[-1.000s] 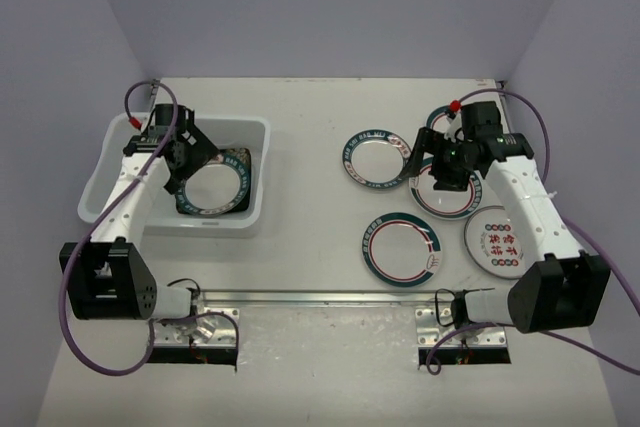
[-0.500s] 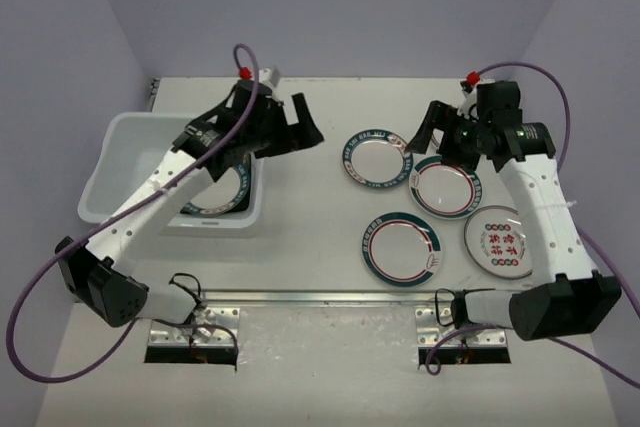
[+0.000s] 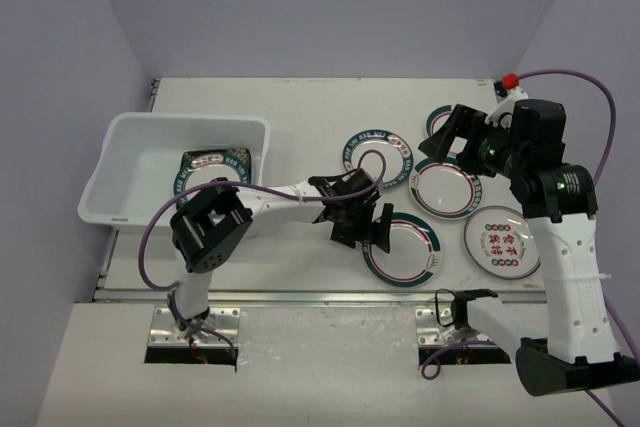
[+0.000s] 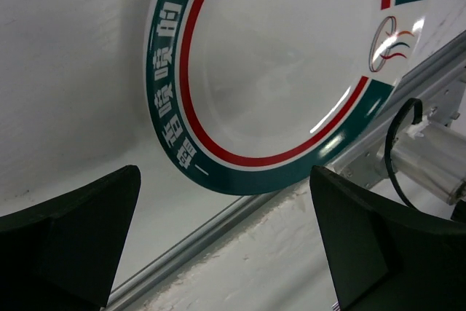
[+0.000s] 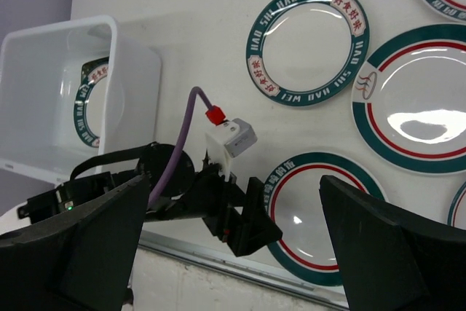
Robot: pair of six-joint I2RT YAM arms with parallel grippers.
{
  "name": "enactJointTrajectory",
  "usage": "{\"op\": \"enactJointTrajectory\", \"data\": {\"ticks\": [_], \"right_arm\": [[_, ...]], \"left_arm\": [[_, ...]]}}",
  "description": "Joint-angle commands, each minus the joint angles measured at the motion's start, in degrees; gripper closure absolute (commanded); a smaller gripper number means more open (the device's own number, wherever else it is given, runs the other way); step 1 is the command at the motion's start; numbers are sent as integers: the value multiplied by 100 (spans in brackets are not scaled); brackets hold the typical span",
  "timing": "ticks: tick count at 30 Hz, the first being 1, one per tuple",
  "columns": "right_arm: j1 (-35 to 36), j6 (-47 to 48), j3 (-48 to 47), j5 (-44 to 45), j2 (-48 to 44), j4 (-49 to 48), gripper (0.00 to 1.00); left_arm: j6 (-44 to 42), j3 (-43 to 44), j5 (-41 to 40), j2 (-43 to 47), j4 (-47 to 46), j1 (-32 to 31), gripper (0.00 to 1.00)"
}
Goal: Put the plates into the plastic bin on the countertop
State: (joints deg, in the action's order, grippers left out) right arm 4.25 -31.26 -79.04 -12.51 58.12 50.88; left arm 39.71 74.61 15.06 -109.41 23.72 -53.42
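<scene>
Several round white plates with teal-red rims lie on the countertop [image 3: 300,107]: one at the middle [image 3: 375,157], one to its right [image 3: 445,189], one nearest the front [image 3: 402,249], and one with red characters [image 3: 500,242]. My left gripper [image 3: 366,227] is open and low at the left rim of the front plate [image 4: 284,56], with nothing between its fingers [image 4: 386,245]. My right gripper [image 3: 448,142] is open, raised above the right-hand plates and holding nothing. The plastic bin [image 3: 120,197] at the left holds a plate, also seen in the right wrist view [image 5: 91,100].
A metal rail [image 3: 320,297] runs along the front edge of the countertop, just below the front plate [image 5: 320,216]. A further plate [image 3: 438,122] is partly hidden under my right gripper. My left arm [image 3: 290,197] stretches from the bin's front corner across to the middle.
My left gripper has left the bin, swung right and come down beside the front plate. My right gripper has risen off the right-hand plates and pulled back to the right.
</scene>
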Motion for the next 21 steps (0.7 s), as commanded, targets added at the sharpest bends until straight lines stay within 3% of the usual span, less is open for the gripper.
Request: {"op": "enactJointTrajectory", "data": {"ticks": [1, 4, 7, 12, 16, 18, 21], "right_arm": [[-3, 61, 255, -519, -57, -268, 1], [-3, 93, 385, -688, -98, -371, 1], [-3, 67, 513, -856, -68, -458, 1], [-3, -70, 640, -1146, -7, -630, 1], [-3, -161, 714, -1359, -20, -755, 1], [-11, -181, 761, -1370, -31, -819, 1], [-3, -213, 819, -1402, -49, -870, 1]], "left_arm": [[-94, 189, 7, -65, -409, 60, 0], [-137, 124, 73, -376, -548, 60, 3], [-62, -152, 254, -553, -985, 60, 16], [155, -499, 190, -811, -1349, 118, 50], [511, -835, -21, -748, -1449, 201, 93], [611, -1088, -221, -590, -1512, 238, 100], [641, -1204, -367, -389, -1530, 265, 100]]}}
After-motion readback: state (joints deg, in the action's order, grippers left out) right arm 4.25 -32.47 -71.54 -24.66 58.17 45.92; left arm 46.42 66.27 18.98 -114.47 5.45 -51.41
